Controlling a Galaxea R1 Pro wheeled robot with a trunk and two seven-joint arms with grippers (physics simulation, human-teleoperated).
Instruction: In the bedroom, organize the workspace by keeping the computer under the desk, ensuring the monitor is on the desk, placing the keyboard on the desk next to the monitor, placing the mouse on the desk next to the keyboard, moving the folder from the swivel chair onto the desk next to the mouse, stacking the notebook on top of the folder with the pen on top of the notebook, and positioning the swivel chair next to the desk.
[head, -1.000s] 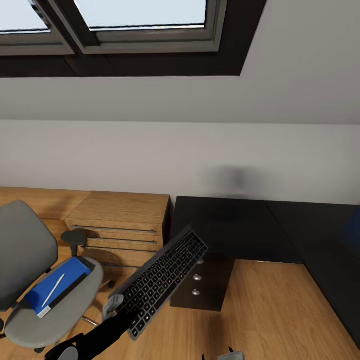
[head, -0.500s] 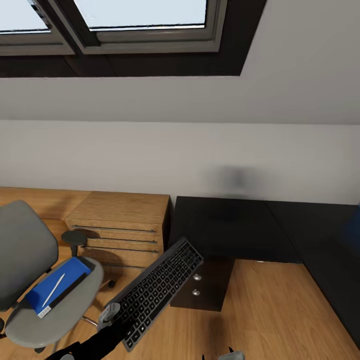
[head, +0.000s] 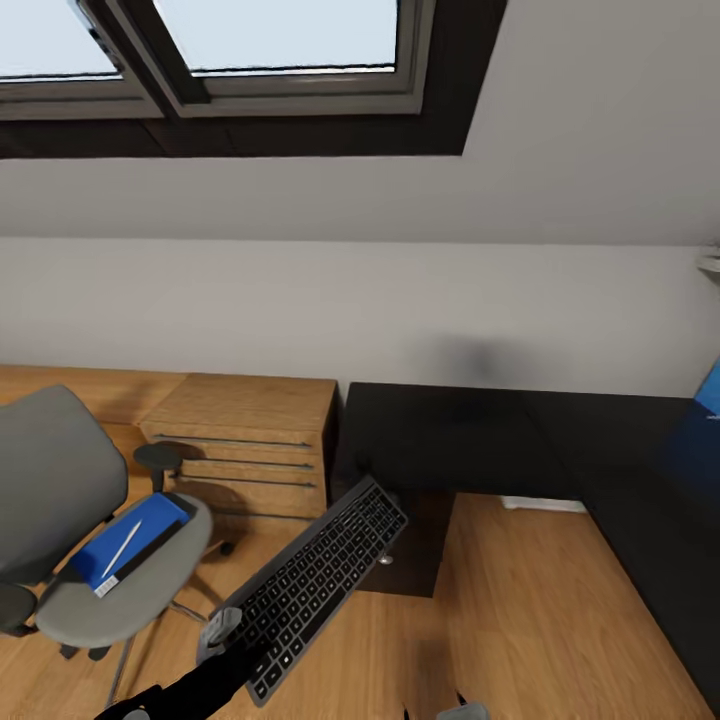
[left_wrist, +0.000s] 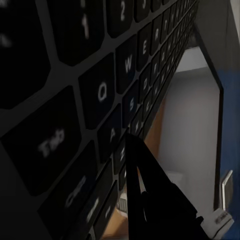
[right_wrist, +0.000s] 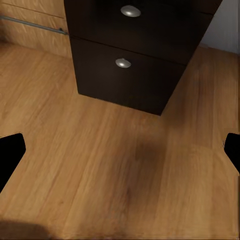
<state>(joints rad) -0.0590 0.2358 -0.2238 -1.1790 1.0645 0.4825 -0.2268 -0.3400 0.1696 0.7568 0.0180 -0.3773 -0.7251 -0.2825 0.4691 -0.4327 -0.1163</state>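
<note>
My left gripper (head: 224, 634) is shut on the near end of the keyboard (head: 318, 582), a slim board with dark keys, held tilted over the wood floor just short of the black desk (head: 480, 440). In the left wrist view the keys (left_wrist: 75, 100) sit close against one black finger (left_wrist: 150, 195). At the left stands the grey swivel chair (head: 50, 490), with the blue folder (head: 140, 530) on its seat and a white pen (head: 120, 548) lying on the folder. My right gripper (right_wrist: 120, 150) hangs open and empty over the floor.
Low oak drawers (head: 250, 440) stand between chair and desk. A black drawer unit (right_wrist: 135, 55) with round knobs sits under the desk's left end. The desk runs on along the right side, where something blue (head: 710, 395) shows at the edge. A skylight (head: 280, 40) is overhead.
The keyboard has dropped lower and nearer to me in the left gripper. The whole head view has then shifted, so the camera moved; chair and folder stayed in place.
</note>
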